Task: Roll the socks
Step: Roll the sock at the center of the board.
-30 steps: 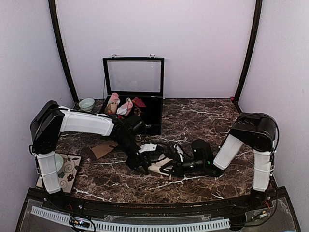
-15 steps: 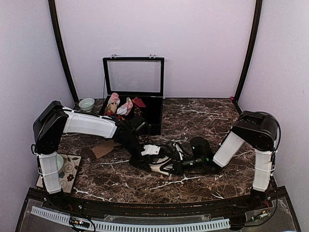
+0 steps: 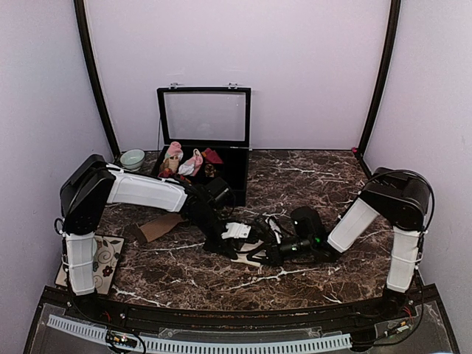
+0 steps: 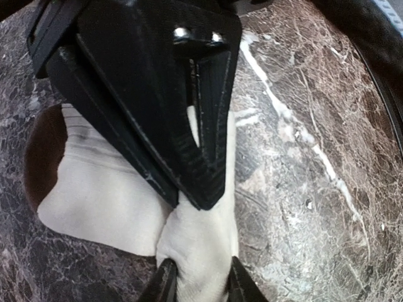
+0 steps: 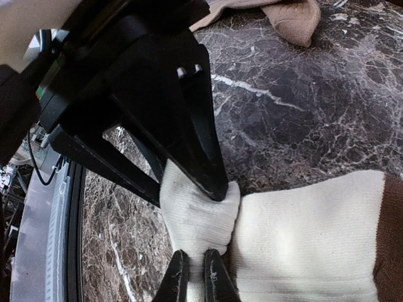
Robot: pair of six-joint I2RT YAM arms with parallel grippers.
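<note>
A cream sock (image 4: 107, 189) with a dark brown patch (image 4: 43, 151) lies on the marble table (image 3: 310, 184), between my two grippers. In the left wrist view my left gripper (image 4: 200, 287) is partly open around a bunched fold of this sock, with fabric filling the gap between its fingers. My right gripper (image 5: 196, 277) pinches a narrow fold of the same cream sock (image 5: 302, 239) from the opposite side, jaws nearly together. The two grippers meet tip to tip over the sock. A tan-brown sock (image 3: 158, 226) lies flat to the left, away from both grippers.
An open black case (image 3: 234, 177) with a raised glass lid stands at the back and holds pink-and-white bundles (image 3: 177, 158) and a dark red one (image 3: 212, 155). A pale green bowl (image 3: 133, 158) sits beside it. A patterned mat (image 3: 107, 258) lies at the front left.
My left arm has swung right and forward, and its jaws have partly closed around the cream sock. The right gripper has kept its grip and shifted slightly right.
</note>
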